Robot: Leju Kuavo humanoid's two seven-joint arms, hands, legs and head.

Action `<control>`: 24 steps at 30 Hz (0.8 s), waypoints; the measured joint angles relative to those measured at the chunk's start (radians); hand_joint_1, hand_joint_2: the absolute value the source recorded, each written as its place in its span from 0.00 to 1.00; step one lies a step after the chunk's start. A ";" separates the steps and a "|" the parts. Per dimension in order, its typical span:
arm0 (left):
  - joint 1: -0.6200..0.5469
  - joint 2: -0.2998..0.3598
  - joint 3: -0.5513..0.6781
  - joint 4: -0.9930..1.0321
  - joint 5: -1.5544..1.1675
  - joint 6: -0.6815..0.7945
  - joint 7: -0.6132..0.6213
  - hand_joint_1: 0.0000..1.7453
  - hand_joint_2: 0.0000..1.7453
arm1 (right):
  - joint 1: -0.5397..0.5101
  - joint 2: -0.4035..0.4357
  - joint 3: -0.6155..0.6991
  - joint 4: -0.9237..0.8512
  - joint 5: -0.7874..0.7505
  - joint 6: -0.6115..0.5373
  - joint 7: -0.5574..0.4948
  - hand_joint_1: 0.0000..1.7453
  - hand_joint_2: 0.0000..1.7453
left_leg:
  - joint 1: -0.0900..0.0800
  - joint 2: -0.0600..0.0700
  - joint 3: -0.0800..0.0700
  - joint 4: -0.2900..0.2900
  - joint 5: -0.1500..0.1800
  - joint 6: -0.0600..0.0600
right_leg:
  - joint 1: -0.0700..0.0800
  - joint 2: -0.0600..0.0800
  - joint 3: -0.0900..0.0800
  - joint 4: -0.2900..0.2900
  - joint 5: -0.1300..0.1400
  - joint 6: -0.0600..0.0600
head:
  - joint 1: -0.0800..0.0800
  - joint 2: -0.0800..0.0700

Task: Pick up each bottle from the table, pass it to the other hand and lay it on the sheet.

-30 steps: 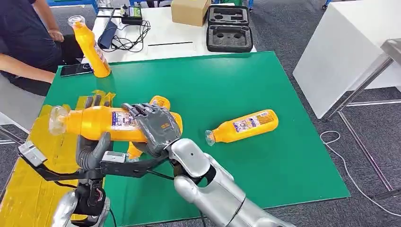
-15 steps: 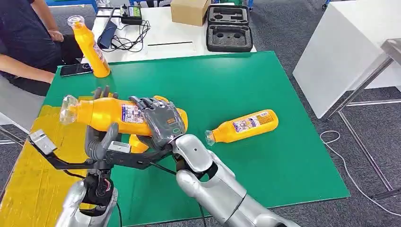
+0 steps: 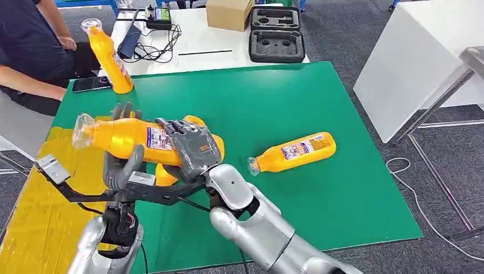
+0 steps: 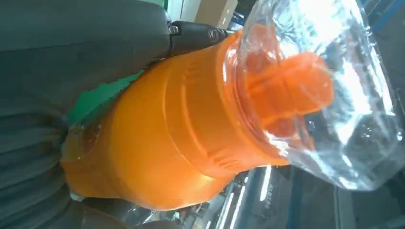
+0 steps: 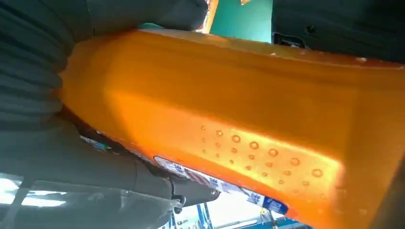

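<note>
The right robot hand grips one bottle (image 3: 128, 140) mid-left of frame, left robot hand (image 3: 121, 165) open around it, mid-handover.

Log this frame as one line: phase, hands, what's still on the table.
phase: handover | right hand: holds held bottle; left hand: open around it | green mat: lying bottle, standing bottle

A robotics lab or test workshop: a green-topped table (image 3: 319, 171) stands on grey carpet (image 3: 365, 34), beside a white bench (image 3: 217, 43) carrying a charger (image 3: 160, 16) with tangled cables (image 3: 157, 48), a cardboard box (image 3: 228, 12) and an open foam-lined case (image 3: 277, 35). A seated person (image 3: 28, 51) watches from the table's far corner.
</note>
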 measured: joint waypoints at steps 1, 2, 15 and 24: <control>-0.004 -0.004 0.000 0.000 -0.016 0.009 0.000 0.00 1.00 | -0.003 0.000 0.008 0.000 -0.004 -0.002 0.007 1.00 1.00 | 0.000 0.000 0.000 0.000 0.000 0.000 | 0.000 0.000 0.000 0.000 0.000 0.000 | 0.000 0.000; -0.006 -0.008 0.000 0.000 -0.041 0.029 -0.005 0.00 1.00 | -0.007 0.001 0.016 0.000 -0.008 -0.002 0.014 1.00 1.00 | 0.000 0.000 0.000 0.000 0.000 0.000 | 0.000 0.000 0.000 0.000 0.000 0.000 | 0.000 0.000; -0.015 -0.018 0.006 -0.013 -0.149 0.120 -0.035 1.00 1.00 | -0.050 0.010 0.079 -0.011 -0.048 0.019 0.023 1.00 1.00 | 0.000 0.000 0.000 0.000 0.000 0.000 | 0.000 0.000 0.000 0.000 0.000 0.000 | 0.000 0.000; -0.015 -0.023 0.016 -0.013 -0.150 0.127 -0.040 1.00 1.00 | -0.071 0.010 0.114 -0.011 -0.063 0.025 0.034 1.00 1.00 | 0.000 0.000 0.000 0.000 0.000 0.000 | 0.000 0.000 0.000 0.000 0.000 0.000 | 0.000 0.000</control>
